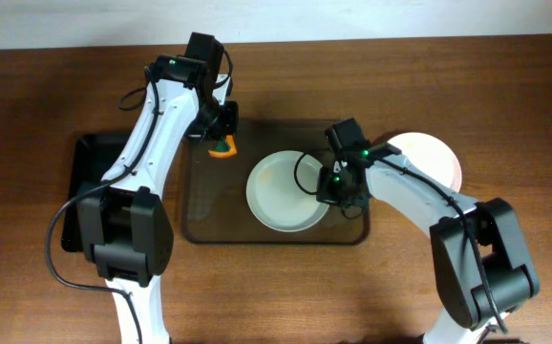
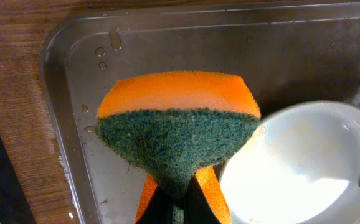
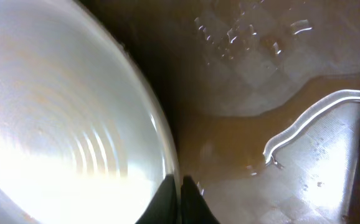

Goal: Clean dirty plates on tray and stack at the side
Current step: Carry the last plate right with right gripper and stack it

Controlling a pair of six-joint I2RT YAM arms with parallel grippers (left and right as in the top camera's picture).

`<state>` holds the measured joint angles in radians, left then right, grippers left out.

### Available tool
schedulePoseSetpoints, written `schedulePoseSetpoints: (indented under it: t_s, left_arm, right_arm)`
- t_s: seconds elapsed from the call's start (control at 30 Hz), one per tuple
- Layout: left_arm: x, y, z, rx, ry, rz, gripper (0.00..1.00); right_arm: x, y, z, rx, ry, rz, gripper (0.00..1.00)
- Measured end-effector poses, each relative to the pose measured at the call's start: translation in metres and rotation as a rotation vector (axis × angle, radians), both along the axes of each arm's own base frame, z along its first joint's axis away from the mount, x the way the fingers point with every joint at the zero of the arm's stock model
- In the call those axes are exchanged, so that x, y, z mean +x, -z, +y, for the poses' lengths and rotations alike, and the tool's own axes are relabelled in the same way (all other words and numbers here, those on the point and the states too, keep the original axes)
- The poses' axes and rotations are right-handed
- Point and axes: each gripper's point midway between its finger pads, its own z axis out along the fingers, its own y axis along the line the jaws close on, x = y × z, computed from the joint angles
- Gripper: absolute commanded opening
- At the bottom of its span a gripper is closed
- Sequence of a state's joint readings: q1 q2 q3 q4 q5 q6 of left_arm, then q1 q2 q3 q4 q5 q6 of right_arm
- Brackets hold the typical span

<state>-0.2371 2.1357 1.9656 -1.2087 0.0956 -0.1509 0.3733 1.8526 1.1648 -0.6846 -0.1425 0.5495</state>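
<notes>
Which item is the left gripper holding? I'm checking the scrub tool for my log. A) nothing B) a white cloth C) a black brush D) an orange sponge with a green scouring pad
D: the left gripper pinches the orange-and-green sponge above the tray, beside the plate.

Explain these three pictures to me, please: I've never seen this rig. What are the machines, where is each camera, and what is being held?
Two robot arms work at a wooden table. The wide picture looks down from above; the other two come from cameras on each wrist.

A brown tray holds a white plate. Another plate lies to the right, off the tray, and a black tray lies on the left.

The left tool pinches an orange-and-green sponge above the wet tray. The right tool grips the rim of the plate on the tray, seen close up in its own view.
</notes>
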Motion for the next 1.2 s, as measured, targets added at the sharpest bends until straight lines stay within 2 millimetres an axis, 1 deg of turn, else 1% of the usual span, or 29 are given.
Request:
schedulePoseSetpoints:
  t_s: [0.03,0.07,0.1,0.13,0.17,0.2,0.23,0.27,0.3,0.37,0.43,0.53,0.6,0.67,0.73,0.77,0.8,0.83,0.87,0.93,0.97,1.0,1.03,1.1,1.17,1.2]
  left_arm:
    - [0.0,0.0,0.0,0.0,0.0,0.0,0.0]
    - [0.0,0.0,0.0,0.0,0.0,0.0,0.0]
    - [0.0,0.0,0.0,0.0,0.0,0.0,0.0]
    - [0.0,0.0,0.0,0.0,0.0,0.0,0.0]
    - [0.0,0.0,0.0,0.0,0.0,0.0,0.0]
    - [0.0,0.0,0.0,0.0,0.0,0.0,0.0]
    - [0.0,0.0,0.0,0.0,0.0,0.0,0.0]
    - [0.0,0.0,0.0,0.0,0.0,0.0,0.0]
    - [0.0,0.0,0.0,0.0,0.0,0.0,0.0]
    - [0.0,0.0,0.001,0.003,-0.001,-0.001,0.0]
    - [0.0,0.0,0.001,0.003,-0.001,-0.001,0.0]
    - [0.0,0.0,0.001,0.003,-0.001,-0.001,0.0]
    - [0.0,0.0,0.001,0.003,-0.001,-0.001,0.0]
    - [0.0,0.0,0.001,0.003,-0.001,-0.001,0.0]
    - [0.0,0.0,0.001,0.003,-0.001,-0.001,0.0]
    - [0.0,0.0,0.001,0.003,-0.001,-0.001,0.0]
    - [0.0,0.0,0.001,0.003,-0.001,-0.001,0.0]
    - [0.0,0.0,0.001,0.003,-0.001,-0.001,0.0]
    - [0.0,0.0,0.001,0.003,-0.001,-0.001,0.0]
    - [0.0,0.0,0.001,0.003,-0.001,-0.001,0.0]
    - [0.0,0.0,0.001,0.003,-0.001,-0.001,0.0]
    - [0.0,0.0,0.001,0.003,-0.001,-0.001,0.0]
    - [0.0,0.0,0.001,0.003,-0.001,-0.001,0.0]
    - [0.0,0.0,0.001,0.003,-0.001,-0.001,0.0]
    - [0.0,0.0,0.001,0.003,-0.001,-0.001,0.0]
    - [0.0,0.0,0.001,0.003,-0.001,-0.001,0.0]
  right_arm:
    - [-0.001,-0.019,-0.01,-0.084,-0.027,-0.004,0.04]
    - [0.002,-0.028,-0.013,-0.113,-0.031,-0.024,0.04]
    - [0.011,-0.062,-0.02,-0.206,-0.049,-0.114,0.04]
    - [0.014,-0.079,-0.024,-0.267,-0.053,-0.162,0.04]
    - [0.018,-0.099,-0.027,-0.319,-0.057,-0.232,0.04]
    - [0.017,-0.122,-0.029,-0.397,-0.065,-0.312,0.04]
    - [0.015,-0.133,-0.031,-0.455,-0.073,-0.352,0.04]
    - [0.012,-0.14,-0.035,-0.528,-0.08,-0.377,0.04]
    - [0.007,-0.149,-0.037,-0.645,-0.109,-0.42,0.04]
    - [0.007,-0.165,-0.035,-0.77,-0.126,-0.505,0.04]
    - [0.009,-0.18,-0.039,-0.859,-0.117,-0.568,0.04]
    - [0.01,-0.186,-0.044,-0.902,-0.104,-0.59,0.04]
    - [0.011,-0.187,-0.045,-0.91,-0.103,-0.593,0.04]
    - [0.007,-0.177,-0.037,-0.846,-0.125,-0.557,0.04]
    - [-0.001,-0.159,-0.021,-0.711,-0.143,-0.491,0.04]
    - [-0.003,-0.157,-0.021,-0.709,-0.148,-0.475,0.04]
    - [-0.005,-0.158,-0.027,-0.729,-0.147,-0.463,0.04]
    - [-0.007,-0.162,-0.033,-0.767,-0.144,-0.464,0.04]
    - [-0.005,-0.171,-0.039,-0.803,-0.131,-0.487,0.04]
    - [0.002,-0.2,-0.046,-0.837,-0.068,-0.583,0.04]
    - [0.002,-0.209,-0.047,-0.829,-0.05,-0.607,0.04]
    - [0.001,-0.208,-0.046,-0.796,-0.047,-0.596,0.04]
    - [0.001,-0.203,-0.045,-0.756,-0.048,-0.572,0.04]
    - [0.0,-0.186,-0.044,-0.644,-0.043,-0.487,0.04]
    - [0.003,-0.173,-0.052,-0.542,-0.008,-0.41,0.04]
    - [0.008,-0.166,-0.063,-0.468,0.017,-0.359,0.04]
